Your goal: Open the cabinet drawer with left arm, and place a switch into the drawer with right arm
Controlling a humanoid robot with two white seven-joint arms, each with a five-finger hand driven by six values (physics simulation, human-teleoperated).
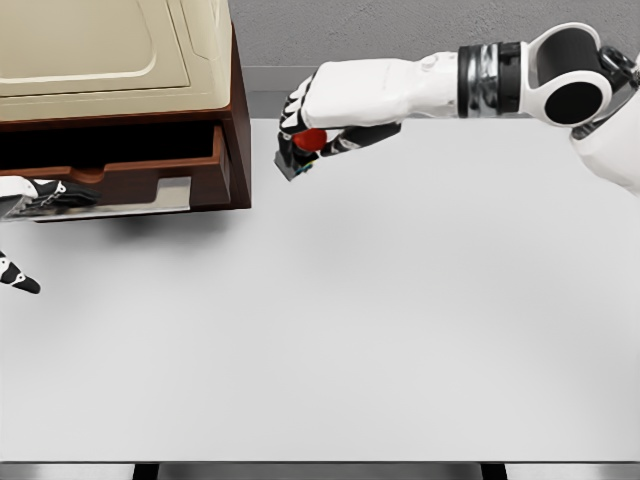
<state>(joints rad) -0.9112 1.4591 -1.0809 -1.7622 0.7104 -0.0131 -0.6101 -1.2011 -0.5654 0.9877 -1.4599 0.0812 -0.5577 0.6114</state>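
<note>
A brown cabinet (238,120) with a cream top stands at the upper left of the white table (350,330). Its drawer (150,175) is pulled partly out, showing a dark gap above the front panel. My left hand (40,195) is at the far left edge with its fingers curled on the drawer's metal handle (130,205). My right hand (315,135) reaches in from the upper right and hovers just right of the cabinet's corner. It is shut on a small dark switch (300,155) with a red button (313,138), held above the table.
A grey wall runs behind the table. The table's front edge lies along the bottom of the view, with dark legs showing below. A black-and-white fingertip of the left hand (22,280) pokes in at the left edge.
</note>
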